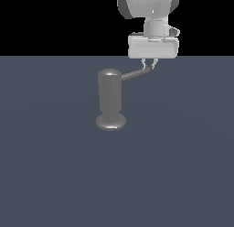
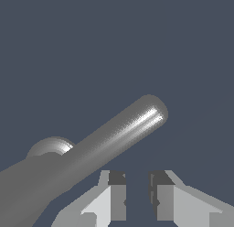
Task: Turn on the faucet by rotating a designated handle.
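The faucet (image 1: pixel 109 97) is a grey upright cylinder on a flared round base (image 1: pixel 111 122), standing mid-scene in the exterior view. Its handle (image 1: pixel 136 73), a thin grey rod, juts from the cylinder's top toward the exterior view's right and rises slightly. My gripper (image 1: pixel 149 64) hangs just above the rod's rounded tip, fingers pointing down. In the wrist view the handle (image 2: pixel 123 132) runs diagonally just beyond my gripper (image 2: pixel 137 196). The two fingertips (image 2: pixel 117 194) stand a narrow gap apart with nothing between them. The rod lies beside the fingers, not between them.
A flat dark grey-blue floor (image 1: pixel 55 175) spreads all around the faucet. The arm's white wrist and hand body (image 1: pixel 153 45) hang above the handle's tip.
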You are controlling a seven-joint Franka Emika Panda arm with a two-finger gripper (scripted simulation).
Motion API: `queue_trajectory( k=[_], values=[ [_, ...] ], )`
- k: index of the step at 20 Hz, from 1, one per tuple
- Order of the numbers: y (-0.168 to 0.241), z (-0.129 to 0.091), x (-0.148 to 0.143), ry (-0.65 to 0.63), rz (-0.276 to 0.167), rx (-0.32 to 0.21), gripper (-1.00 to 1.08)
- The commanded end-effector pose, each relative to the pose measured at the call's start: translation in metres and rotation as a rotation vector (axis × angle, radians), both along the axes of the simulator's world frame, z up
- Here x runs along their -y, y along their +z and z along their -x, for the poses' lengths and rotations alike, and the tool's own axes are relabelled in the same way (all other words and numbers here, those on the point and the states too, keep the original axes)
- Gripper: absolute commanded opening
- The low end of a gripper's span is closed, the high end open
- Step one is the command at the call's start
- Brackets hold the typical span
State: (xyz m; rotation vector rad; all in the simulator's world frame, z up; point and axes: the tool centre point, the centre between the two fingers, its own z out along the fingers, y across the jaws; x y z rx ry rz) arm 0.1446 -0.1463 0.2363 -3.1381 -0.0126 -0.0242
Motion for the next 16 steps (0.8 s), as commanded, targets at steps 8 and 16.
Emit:
queue_trajectory(
  k=[8, 16],
  values=[
    [-0.014, -0.017, 0.006, -0.014, 0.003, -0.013, -1.0],
    [-0.015, -0.029, 0.006, -0.017, 0.003, -0.015, -1.0]
  ],
)
